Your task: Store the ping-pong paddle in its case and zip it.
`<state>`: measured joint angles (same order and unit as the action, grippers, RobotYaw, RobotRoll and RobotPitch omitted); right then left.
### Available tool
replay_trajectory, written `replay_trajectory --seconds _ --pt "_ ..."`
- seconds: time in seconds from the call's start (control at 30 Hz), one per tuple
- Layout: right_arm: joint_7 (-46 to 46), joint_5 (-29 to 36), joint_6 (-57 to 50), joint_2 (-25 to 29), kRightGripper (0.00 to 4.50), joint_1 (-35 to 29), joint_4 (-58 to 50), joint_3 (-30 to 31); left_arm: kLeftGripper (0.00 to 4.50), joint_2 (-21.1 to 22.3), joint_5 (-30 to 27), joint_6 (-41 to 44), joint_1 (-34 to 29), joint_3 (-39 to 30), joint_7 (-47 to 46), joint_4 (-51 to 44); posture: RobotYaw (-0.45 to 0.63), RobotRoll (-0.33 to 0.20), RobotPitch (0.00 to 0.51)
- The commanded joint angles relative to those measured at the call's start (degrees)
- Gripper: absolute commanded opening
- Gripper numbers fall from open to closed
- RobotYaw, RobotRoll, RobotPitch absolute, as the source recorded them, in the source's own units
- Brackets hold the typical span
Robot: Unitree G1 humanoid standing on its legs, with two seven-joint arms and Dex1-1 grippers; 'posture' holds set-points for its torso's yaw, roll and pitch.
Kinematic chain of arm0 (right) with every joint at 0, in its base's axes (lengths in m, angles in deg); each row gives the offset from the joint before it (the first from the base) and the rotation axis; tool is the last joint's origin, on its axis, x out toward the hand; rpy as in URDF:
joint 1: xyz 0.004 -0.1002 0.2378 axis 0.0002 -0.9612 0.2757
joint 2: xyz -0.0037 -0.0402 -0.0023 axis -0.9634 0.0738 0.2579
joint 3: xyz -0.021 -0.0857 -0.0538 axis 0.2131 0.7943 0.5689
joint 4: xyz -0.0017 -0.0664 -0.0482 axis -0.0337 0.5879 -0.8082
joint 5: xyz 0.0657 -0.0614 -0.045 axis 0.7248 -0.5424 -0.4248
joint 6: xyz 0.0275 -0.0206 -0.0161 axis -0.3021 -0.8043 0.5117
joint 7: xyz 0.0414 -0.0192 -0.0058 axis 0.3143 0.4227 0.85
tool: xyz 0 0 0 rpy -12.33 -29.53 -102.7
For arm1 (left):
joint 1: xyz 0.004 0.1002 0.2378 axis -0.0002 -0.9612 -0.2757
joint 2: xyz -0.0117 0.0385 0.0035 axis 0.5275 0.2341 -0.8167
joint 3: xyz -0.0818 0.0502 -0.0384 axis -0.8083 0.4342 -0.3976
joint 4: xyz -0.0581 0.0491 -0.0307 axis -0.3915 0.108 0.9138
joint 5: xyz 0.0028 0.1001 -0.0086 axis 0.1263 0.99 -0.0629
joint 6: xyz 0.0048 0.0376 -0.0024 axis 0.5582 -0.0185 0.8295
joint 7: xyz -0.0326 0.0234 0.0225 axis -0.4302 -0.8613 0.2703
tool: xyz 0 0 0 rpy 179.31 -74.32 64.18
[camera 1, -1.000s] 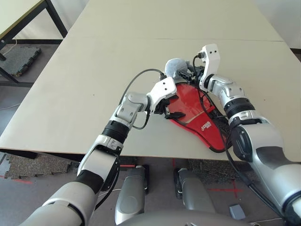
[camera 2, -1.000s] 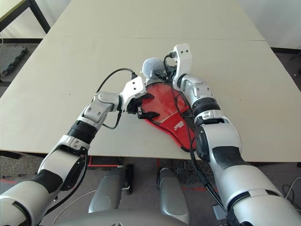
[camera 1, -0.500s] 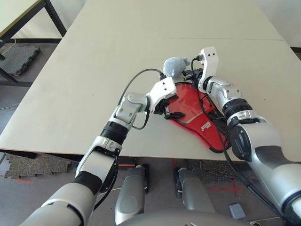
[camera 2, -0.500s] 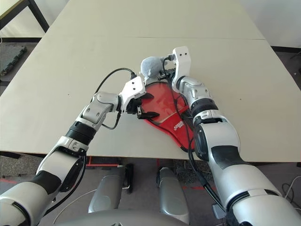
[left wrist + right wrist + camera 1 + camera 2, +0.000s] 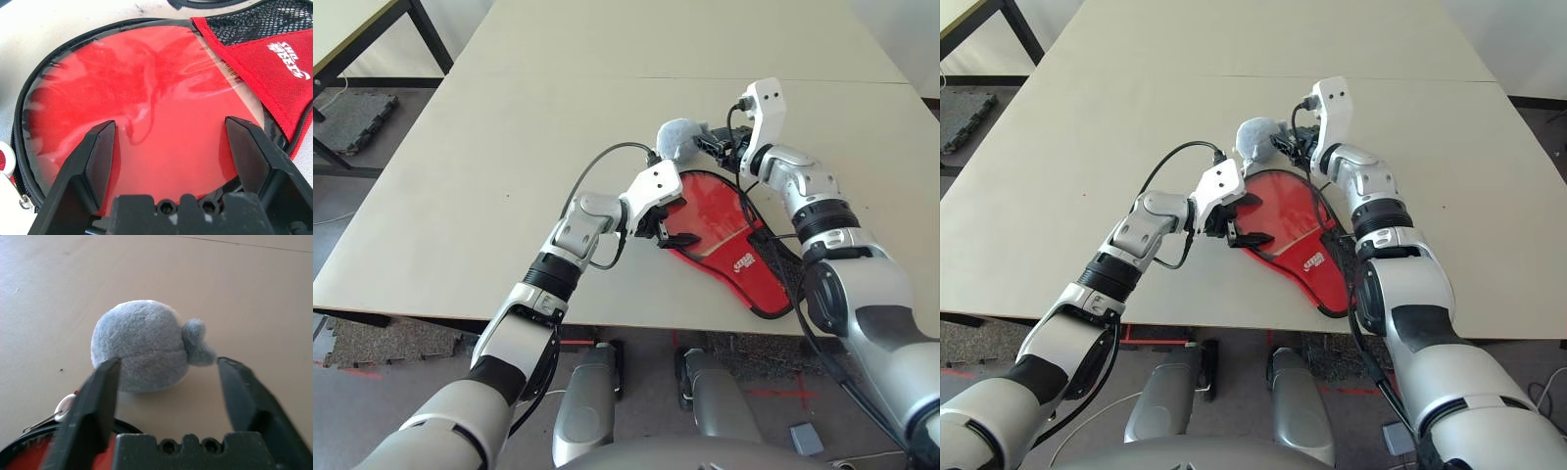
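Right gripper [image 5: 166, 382] stood open, fingers apart, holding nothing, aimed at grey plush charm [image 5: 146, 345] on the table [image 5: 509, 117], upper centre of head view. Left gripper [image 5: 168, 147] also open, fingers spread over the case [image 5: 729, 235], centre-right of frame nr table's front edge. Ping-pong paddle [image 5: 146, 112], red face under clear film, lay inside the black zipper edging [image 5: 22, 98].

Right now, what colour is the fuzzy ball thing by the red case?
Grey-blue. The plush charm shows best in the right wrist view.
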<state>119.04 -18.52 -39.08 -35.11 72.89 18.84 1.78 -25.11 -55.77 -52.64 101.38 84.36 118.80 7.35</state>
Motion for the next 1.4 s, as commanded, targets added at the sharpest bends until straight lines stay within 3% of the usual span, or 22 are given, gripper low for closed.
replay_trajectory --seconds 0.03,0.87,0.97,1.27,1.3,1.4 --pt "0.02 0.11 -1.2 0.48 4.47 -0.05 -1.97 -0.01 4.5 -0.36 0.21 1.21 -1.46 2.34 0.63 2.58 0.16 0.0 0.207" --pt "-4.38 -5.34 9.16 -4.71 4.47 6.7 15.72 0.96 4.5 1.27 -2.28 8.68 -7.48 4.78 -0.37 -10.37 0.23 0.0 0.231" --pt "-4.6 -5.38 9.68 -5.01 3.62 7.02 16.89 0.68 4.5 1.33 -2.5 9.02 -7.56 4.97 -0.66 -10.72 0.24 0.0 0.231" --pt "-4.84 -5.14 10.07 -5.26 0.26 7.28 18.43 0.11 4.5 1.49 -3.04 8.79 -7.12 5.32 -1.01 -10.33 0.23 0.0 0.224" --pt "-4.87 -5.13 10.1 -5.17 0.01 7.3 18.49 0.06 4.5 1.45 -3.08 8.74 -7.08 5.37 -1.03 -10.23 0.23 0.0 0.224" --pt "-5.47 -5.07 10.42 -4.67 0.01 7.46 18.57 -0.26 4.5 1.3 -3.15 8.6 -7.0 5.57 -1.07 -10.03 0.22 0.0 0.22"
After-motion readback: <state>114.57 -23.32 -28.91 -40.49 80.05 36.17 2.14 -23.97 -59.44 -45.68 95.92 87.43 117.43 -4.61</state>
